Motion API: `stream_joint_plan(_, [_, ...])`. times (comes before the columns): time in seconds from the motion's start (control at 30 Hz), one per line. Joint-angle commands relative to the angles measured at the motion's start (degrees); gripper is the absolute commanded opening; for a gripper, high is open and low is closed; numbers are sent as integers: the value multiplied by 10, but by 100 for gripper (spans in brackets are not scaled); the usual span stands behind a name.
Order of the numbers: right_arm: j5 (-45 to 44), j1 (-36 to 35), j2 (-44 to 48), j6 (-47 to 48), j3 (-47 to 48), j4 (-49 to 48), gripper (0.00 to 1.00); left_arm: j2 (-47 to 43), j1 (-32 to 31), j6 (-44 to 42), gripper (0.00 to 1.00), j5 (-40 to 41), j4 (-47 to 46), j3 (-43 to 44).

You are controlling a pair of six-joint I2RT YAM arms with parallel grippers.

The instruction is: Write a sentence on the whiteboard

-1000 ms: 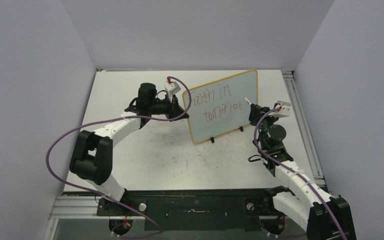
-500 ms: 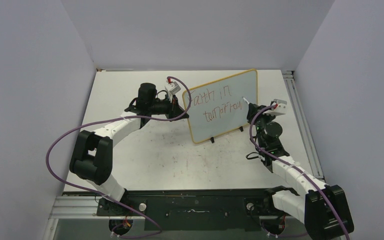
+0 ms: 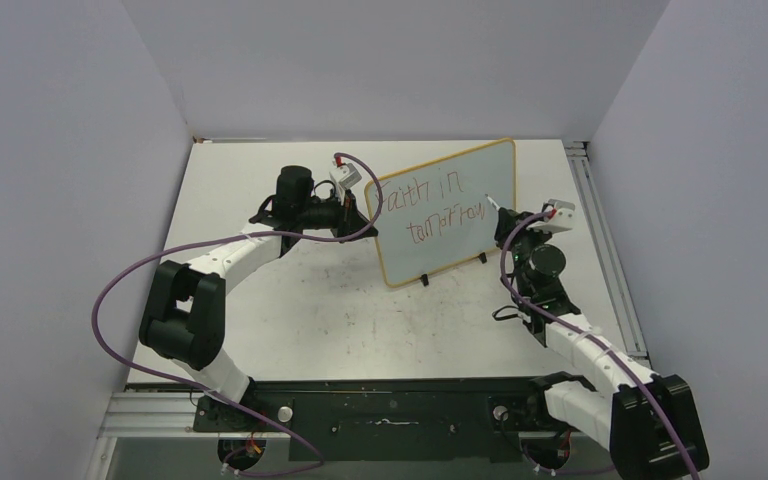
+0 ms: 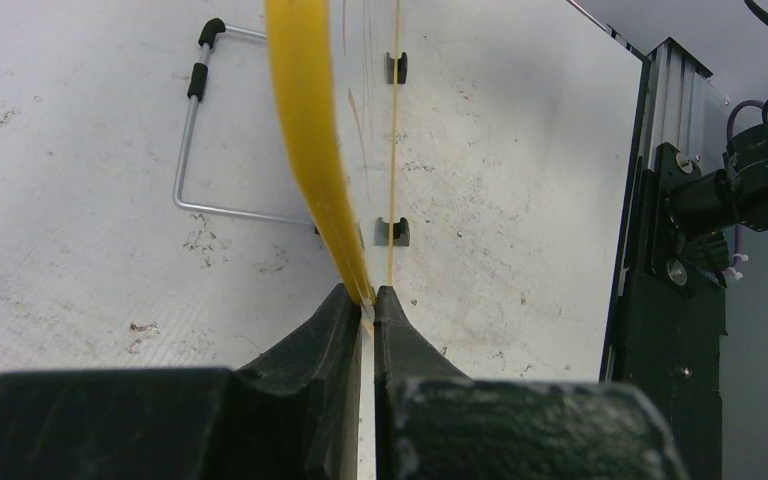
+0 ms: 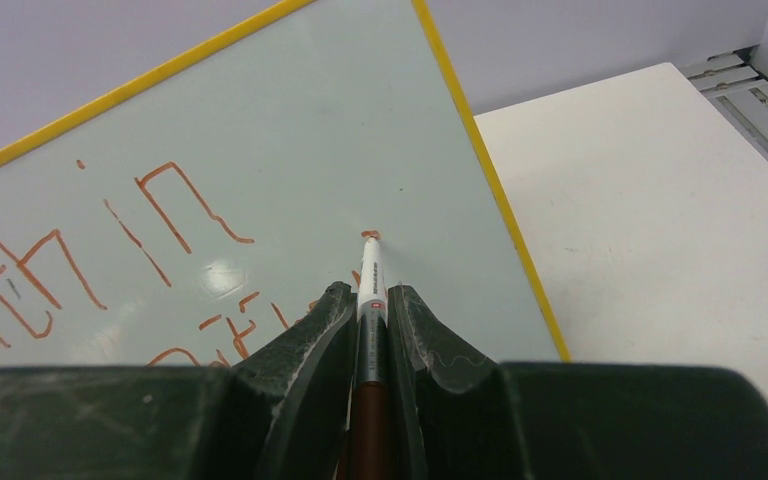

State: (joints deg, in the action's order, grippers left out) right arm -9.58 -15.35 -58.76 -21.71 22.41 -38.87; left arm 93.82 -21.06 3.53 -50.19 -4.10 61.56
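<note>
Right wrist view: my right gripper is clamped on a thin brown-and-white marker pen, tip seemingly touching the small yellow-framed white rectangular whiteboard, which stands on the white table. The reddish-brown handwritten sentence sits just left of the tip. Left gripper is pinched shut on the board's left edge. Risk as I see it: too much push tilts or slides the board, letters smear, and there's little room before the right frame

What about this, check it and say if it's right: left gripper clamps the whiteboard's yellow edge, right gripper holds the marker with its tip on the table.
Wrong in one respect: the tip of the marker is on the face of the whiteboard, not on the table; the right wrist view shows it. The left gripper clamps the yellow edge and the right gripper holds the marker.
</note>
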Motion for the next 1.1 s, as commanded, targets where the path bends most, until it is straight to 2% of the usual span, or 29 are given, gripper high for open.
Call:
stream_joint_plan(0.0, [24, 3, 45, -1, -6, -18, 5, 3, -4, -11, 0, -12, 18, 17])
stream_joint_plan(0.2, [-5, 3, 80, 7, -10, 7, 5, 4, -4, -12, 0, -11, 19, 17])
stream_joint_plan(1.07, [-1, 31, 13, 1, -7, -19, 5, 2, -4, -12, 0, -12, 21, 17])
